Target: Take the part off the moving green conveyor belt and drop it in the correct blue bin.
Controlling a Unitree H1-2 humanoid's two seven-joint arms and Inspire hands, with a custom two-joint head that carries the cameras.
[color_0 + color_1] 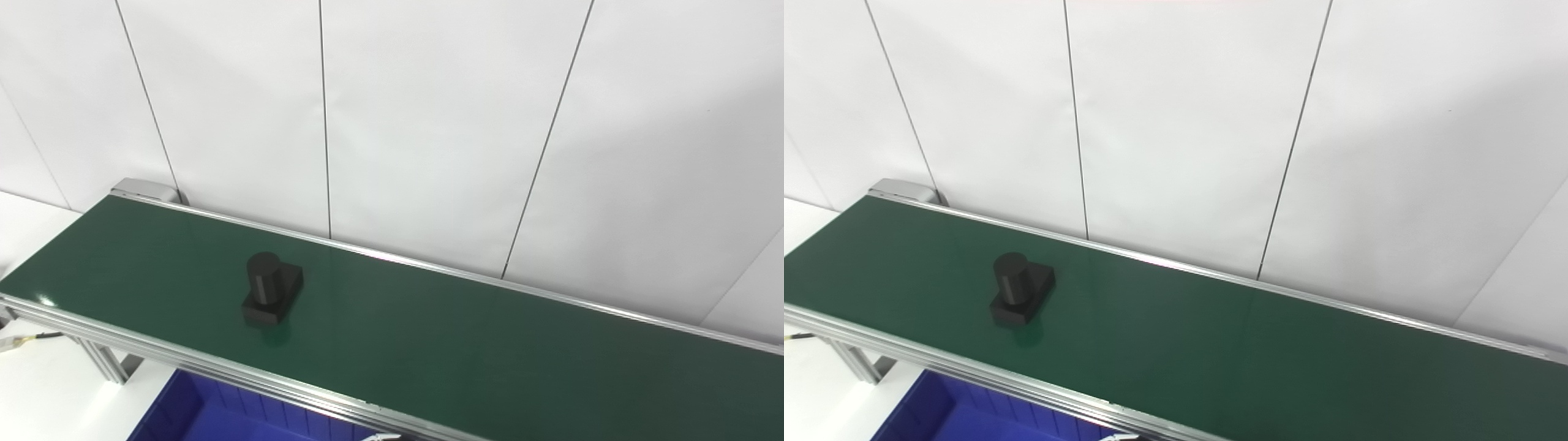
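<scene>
At the far left you see the white table surface [37, 380], with a thin cable [33, 337] lying across it beside the aluminium leg [101, 361] that carries the belt frame. Above it runs the green conveyor belt [459, 343], stretching from the upper left corner down toward the right edge, edged by a silver rail [184, 361] on the near side. The black part [271, 296] sits on the left portion of the belt, roughly midway between the near and far rails: a flat rectangular base with an upright cylinder standing on it. Nothing touches it. Below the near rail, at the bottom of the picture, you see one corner of a blue bin [202, 413]; most of it is cut off. Behind the belt stands a white panelled wall [429, 122]. You see only a small bit of one hand at the bottom edge, so you cannot tell whether either is spread or closed.
</scene>
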